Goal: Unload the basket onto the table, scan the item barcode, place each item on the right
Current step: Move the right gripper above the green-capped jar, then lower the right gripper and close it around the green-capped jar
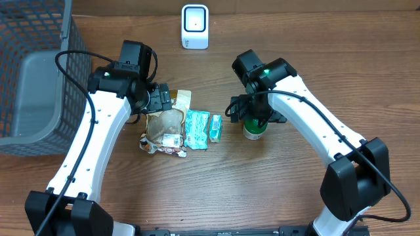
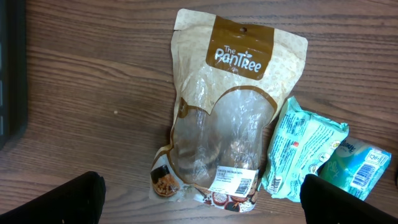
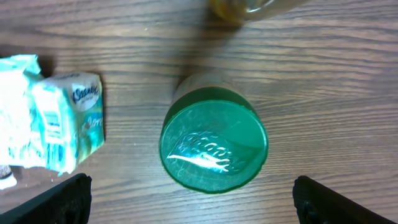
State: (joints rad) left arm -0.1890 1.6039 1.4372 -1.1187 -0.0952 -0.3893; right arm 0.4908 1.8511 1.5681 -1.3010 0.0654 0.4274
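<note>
A white barcode scanner stands at the table's far edge. Several items lie mid-table: a brown Pantree snack bag with a white barcode label, a teal packet, a tissue pack and a green-lidded jar. My left gripper hangs open over the bag, fingers wide on either side and holding nothing. My right gripper is open above the jar, its lid just ahead of the fingertips. From overhead, the left gripper sits at the bag's top and the right gripper over the jar.
A grey mesh basket fills the far left of the table. The tissue pack lies just left of the jar. A yellowish object shows at the top edge of the right wrist view.
</note>
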